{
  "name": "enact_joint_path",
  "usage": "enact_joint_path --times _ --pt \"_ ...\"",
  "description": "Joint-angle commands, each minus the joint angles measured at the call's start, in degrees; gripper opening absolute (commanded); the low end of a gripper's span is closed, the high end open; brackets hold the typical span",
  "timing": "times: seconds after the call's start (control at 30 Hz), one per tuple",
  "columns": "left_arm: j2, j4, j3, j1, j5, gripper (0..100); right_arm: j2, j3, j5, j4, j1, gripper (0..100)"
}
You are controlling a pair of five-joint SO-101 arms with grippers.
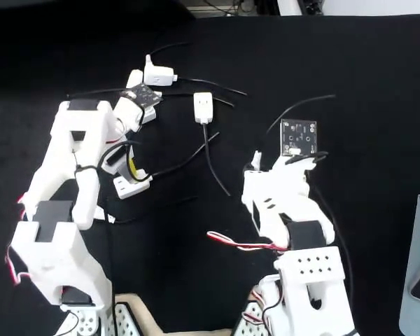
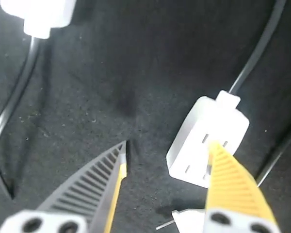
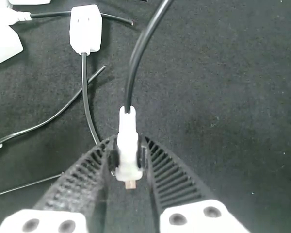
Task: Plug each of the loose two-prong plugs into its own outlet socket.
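white plug (image 3: 127,128) pinched tight in my right gripper (image 3: 128,143), its cord (image 3: 136,63) running off over the black table (image 3: 233,73); my left gripper (image 2: 168,145) gapes wide, one tip over an outlet socket (image 2: 199,136).

L end effector (image 2: 169,148) spread wide, angled down; R end effector (image 3: 128,148) clamped on two-prong plug (image 3: 127,127); both arms stretched fwd.

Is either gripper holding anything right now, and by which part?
The right gripper grips a plug by the sides of its white body. The left gripper is open and holds nothing.
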Motion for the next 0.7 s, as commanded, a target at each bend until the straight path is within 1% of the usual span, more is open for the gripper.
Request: enact_joint_path --times 0.0,0.23,0.3,0.4,0.57,0.67 --pt "-0.97 3.25 -2.59 1.54 -0.35 26 -0.75 -0.4 -0.62 -0.88 0.35 1.1" --pt "-10.46 11.6 -3.03 2.51 -0.35 26 -0.75 -0.4 -0.62 -0.97 0.35 1.1" --pt "-11.52 12.57 -1.63 3.38 -0.62 26 -0.75 -0.4 -0.62 -0.97 0.35 1.1" --pt "-11.25 8.88 2.68 4.62 -0.7 26 -0.75 -0.4 -0.62 -0.88 0.35 1.1" --pt "-7.65 -4.13 10.33 4.53 -0.7 26 -0.84 0.22 -0.7 -1.14 0.35 1.1" --pt "-5.27 -8.53 11.12 3.38 -0.35 26 -0.84 0.48 -0.7 -1.23 0.35 1.1"
